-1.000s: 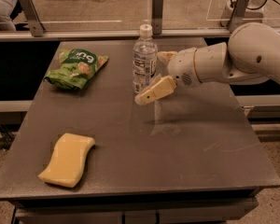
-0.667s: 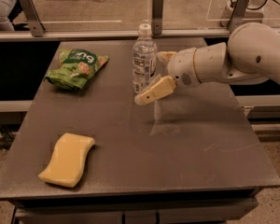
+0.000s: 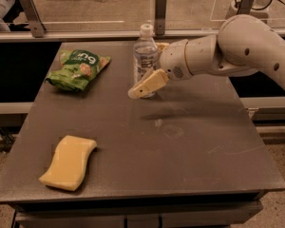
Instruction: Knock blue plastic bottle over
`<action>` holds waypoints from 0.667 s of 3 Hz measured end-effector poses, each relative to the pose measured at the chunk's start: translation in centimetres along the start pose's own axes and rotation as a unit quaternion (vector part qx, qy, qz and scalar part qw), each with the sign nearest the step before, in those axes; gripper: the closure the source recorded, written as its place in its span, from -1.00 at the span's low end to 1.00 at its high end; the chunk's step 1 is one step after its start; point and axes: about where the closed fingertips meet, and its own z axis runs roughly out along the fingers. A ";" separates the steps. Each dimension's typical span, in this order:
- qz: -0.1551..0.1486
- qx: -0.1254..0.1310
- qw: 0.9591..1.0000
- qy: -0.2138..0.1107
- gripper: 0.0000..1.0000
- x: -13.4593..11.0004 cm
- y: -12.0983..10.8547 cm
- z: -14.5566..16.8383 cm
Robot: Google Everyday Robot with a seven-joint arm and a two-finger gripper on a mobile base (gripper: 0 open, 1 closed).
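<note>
The blue plastic bottle [image 3: 144, 56], clear with a white cap and a label, stands upright at the far middle of the dark table [image 3: 190, 141]. My gripper [image 3: 151, 66] reaches in from the right and is open. One tan finger [image 3: 146, 83] lies across the front of the bottle's base. The other finger [image 3: 162, 45] shows just behind the bottle's right side. The bottle stands between the two fingers; I cannot tell whether they touch it.
A green snack bag [image 3: 78, 68] lies at the far left. A yellow sponge [image 3: 69, 161] lies at the near left. A rail with metal posts [image 3: 160, 11] runs along the far edge. My white arm [image 3: 247, 46] spans the far right.
My gripper has shifted a little to the left, closer around the bottle. The bottle still stands upright in the same place.
</note>
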 end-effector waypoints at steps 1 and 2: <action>0.000 0.000 1.000 0.000 -1.00 0.0 0.0 0.0; -0.001 -0.002 1.000 0.000 -0.66 -0.1 0.1 0.2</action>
